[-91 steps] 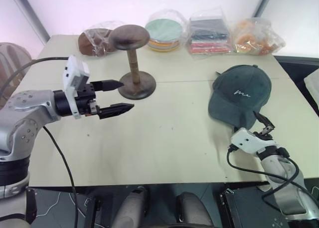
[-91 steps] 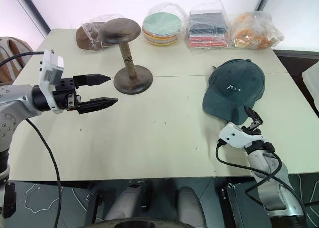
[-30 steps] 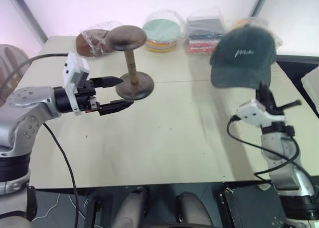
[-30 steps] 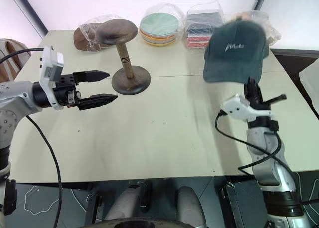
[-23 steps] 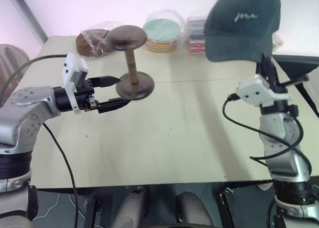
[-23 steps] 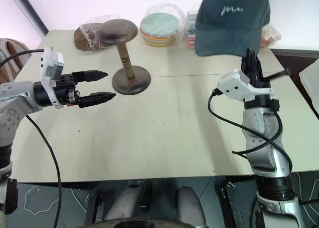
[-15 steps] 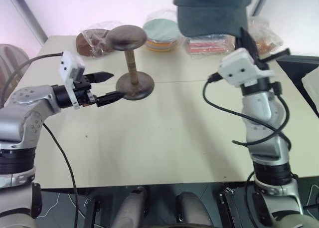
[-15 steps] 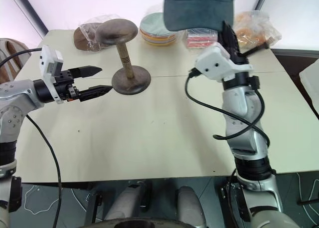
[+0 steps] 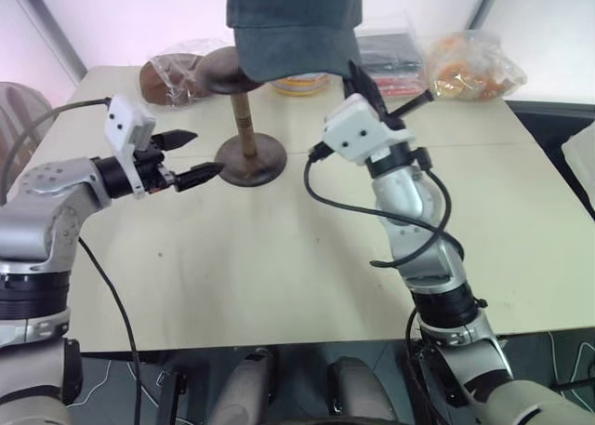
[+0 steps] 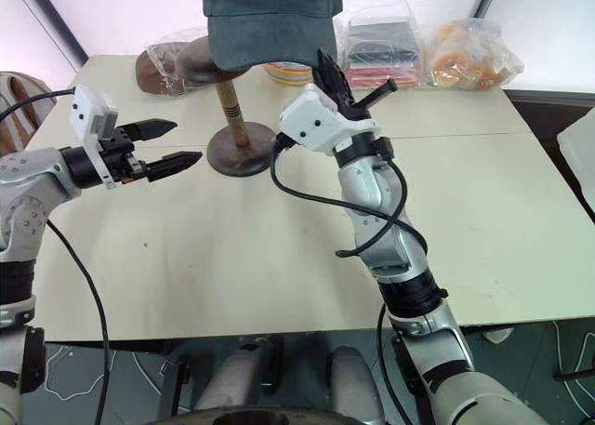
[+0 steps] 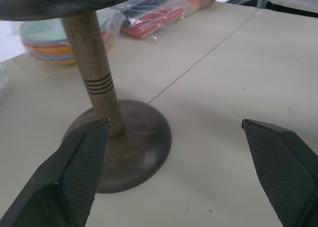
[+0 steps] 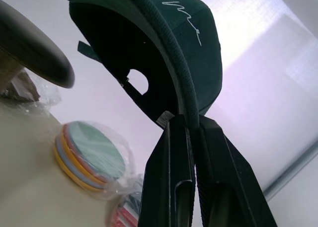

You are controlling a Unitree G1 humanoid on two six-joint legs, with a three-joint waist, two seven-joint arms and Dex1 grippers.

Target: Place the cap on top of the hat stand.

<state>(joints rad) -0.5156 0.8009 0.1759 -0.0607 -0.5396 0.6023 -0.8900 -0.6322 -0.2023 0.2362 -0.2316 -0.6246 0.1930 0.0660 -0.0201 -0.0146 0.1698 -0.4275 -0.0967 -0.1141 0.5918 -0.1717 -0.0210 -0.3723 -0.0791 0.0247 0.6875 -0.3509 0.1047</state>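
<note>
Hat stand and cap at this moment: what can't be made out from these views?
- Hat stand: in the eye views the cap covers part of its domed top, so any contact is unclear.
- Cap: its crown is cut off by the top edge of the eye views.
- Hat stand top in the left wrist view: cut off by the picture's upper edge.
- Bagged brown item: half hidden behind the stand's top.

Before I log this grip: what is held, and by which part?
The right gripper pinches the cap by its brim edge; the left gripper holds nothing.
</note>
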